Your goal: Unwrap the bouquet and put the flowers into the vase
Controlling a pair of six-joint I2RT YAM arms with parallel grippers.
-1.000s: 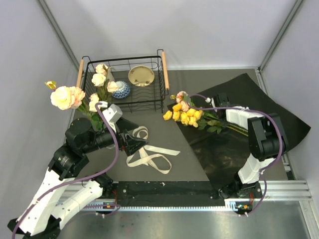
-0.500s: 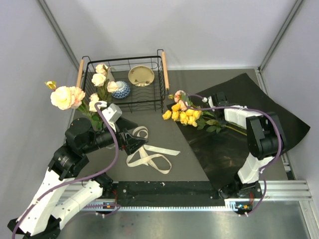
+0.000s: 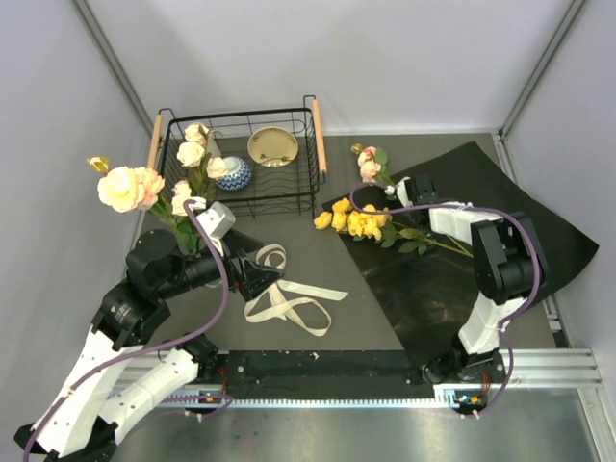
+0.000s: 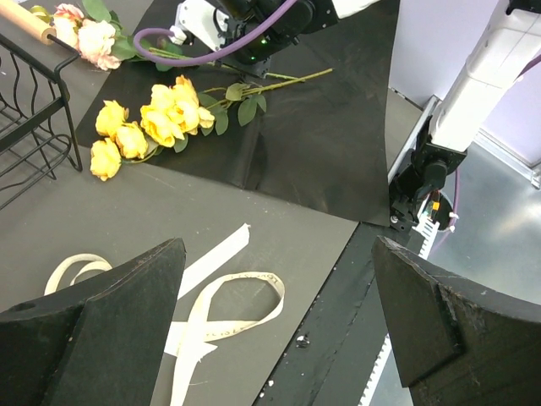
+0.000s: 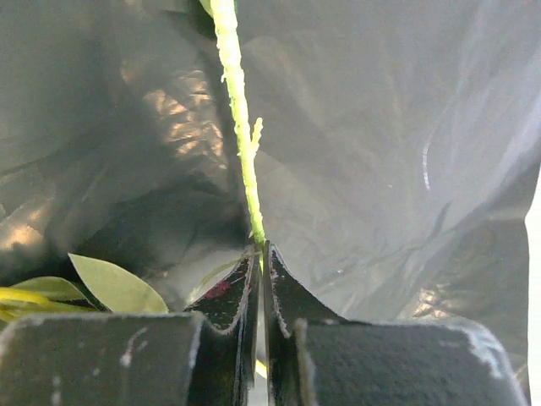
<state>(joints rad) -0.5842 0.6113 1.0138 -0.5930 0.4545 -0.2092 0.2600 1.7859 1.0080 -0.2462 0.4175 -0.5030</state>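
While the right gripper [image 5: 259, 251] is clenched on the green stem [image 5: 240, 127] of a pink rose [image 3: 369, 164], the yellow roses [image 3: 361, 223] lie on the black paper [image 3: 481, 260]. It should lift slowly, so the leaves do not drag the others along. The left gripper [image 4: 270, 296] hangs wide open, holding nothing.

White casings, black joints and purple cables [image 3: 223, 279] are seen on the left arm [image 3: 106, 385] and right arm [image 3: 505, 265]; the left gripper [image 4: 279, 254] is black.

Yellow roses [image 3: 358, 223], peach-pink roses [image 3: 369, 166], green stem [image 5: 238, 110], black paper sheet [image 3: 452, 289], cream ribbon [image 4: 218, 248], blue-patterned bowl [image 3: 235, 175] at upper left.
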